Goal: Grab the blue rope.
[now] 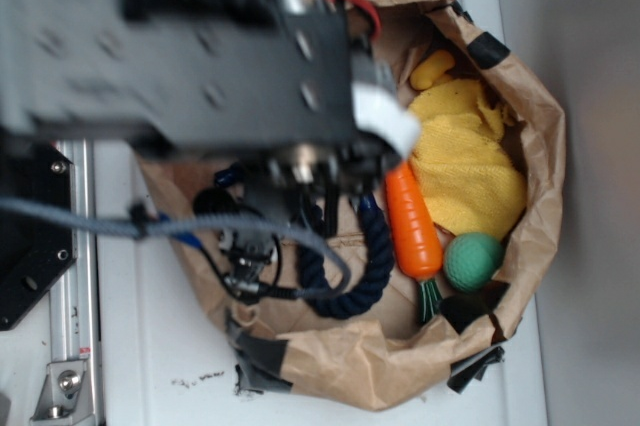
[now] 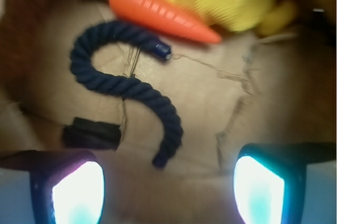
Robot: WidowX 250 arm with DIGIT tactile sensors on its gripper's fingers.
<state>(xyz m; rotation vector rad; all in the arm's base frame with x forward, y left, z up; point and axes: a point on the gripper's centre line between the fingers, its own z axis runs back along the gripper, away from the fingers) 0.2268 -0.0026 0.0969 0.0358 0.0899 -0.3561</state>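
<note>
The blue rope (image 2: 131, 88) is a thick navy twisted rope lying in an S shape on the brown paper floor of the bag, one shiny capped end near the orange carrot (image 2: 158, 13). In the exterior view the blue rope (image 1: 372, 266) curves beside the carrot (image 1: 412, 221), partly hidden by the arm. My gripper (image 2: 168, 190) is open and empty, its two pale fingers wide apart above the paper. The rope's lower end lies just ahead of the gap between them. In the exterior view one pale finger shows at the right end of the black arm.
A yellow cloth (image 1: 470, 161) and a green ball (image 1: 472, 260) lie in the brown paper bag (image 1: 520, 76), whose walls rise all round. A black tape patch (image 2: 92, 133) sits on the bag floor left of the rope. A thin grey cable (image 1: 120, 221) crosses from the left.
</note>
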